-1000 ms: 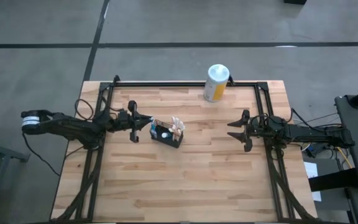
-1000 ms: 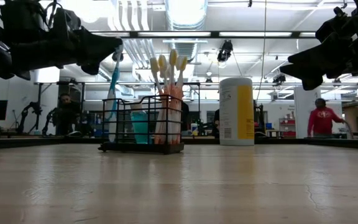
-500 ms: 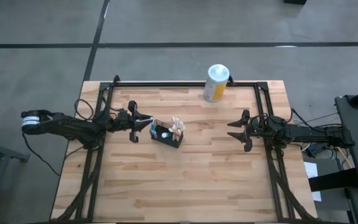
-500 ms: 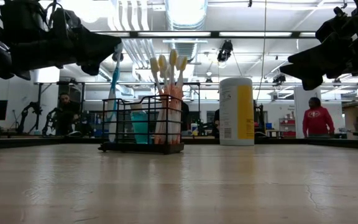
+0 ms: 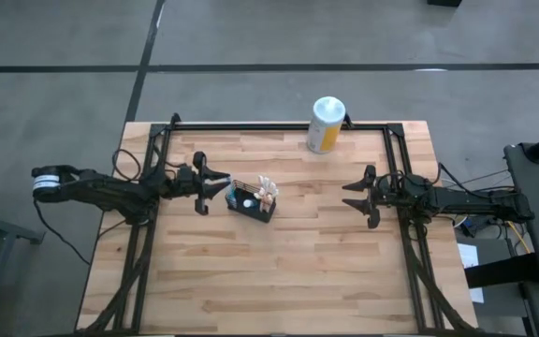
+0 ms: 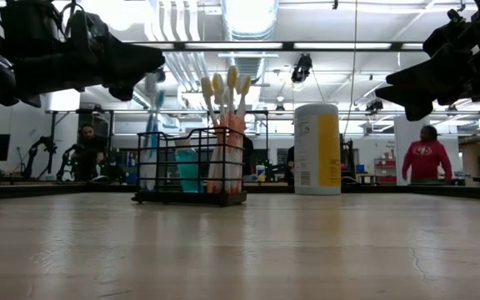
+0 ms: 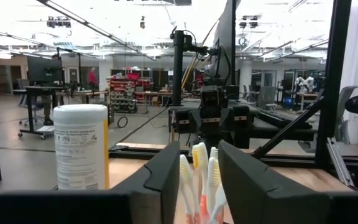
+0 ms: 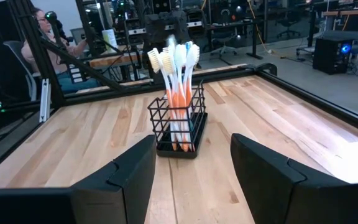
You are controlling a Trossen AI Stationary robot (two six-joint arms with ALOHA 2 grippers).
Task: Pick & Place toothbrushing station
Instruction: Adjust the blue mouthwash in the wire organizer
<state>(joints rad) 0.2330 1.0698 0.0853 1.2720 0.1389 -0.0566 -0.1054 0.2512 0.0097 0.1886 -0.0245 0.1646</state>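
Observation:
The toothbrushing station (image 5: 254, 203) is a low black wire basket standing on the wooden table left of the middle, also seen in the low view (image 6: 192, 167) and the right wrist view (image 8: 178, 127). Several orange-and-white toothbrushes (image 6: 223, 125) stand in it, heads up. A blue toothbrush (image 6: 152, 117) stands at its left end, blurred. My left gripper (image 5: 221, 187) hovers open just left of the basket, above its rim; between its fingers (image 7: 197, 186) show only the brush heads beyond. My right gripper (image 5: 352, 197) waits open at the right, well clear of the basket.
A white-topped cylindrical canister (image 5: 326, 124) with a yellow label stands at the table's far edge, right of the basket. A black frame (image 5: 279, 126) runs along the table's far and side edges. People (image 6: 423, 154) move in the room beyond.
In the low view the blue toothbrush, sharp and upright under my left gripper's fingertips a second ago, now shows blurred and apart from them. My left gripper has let it go while staying in place.

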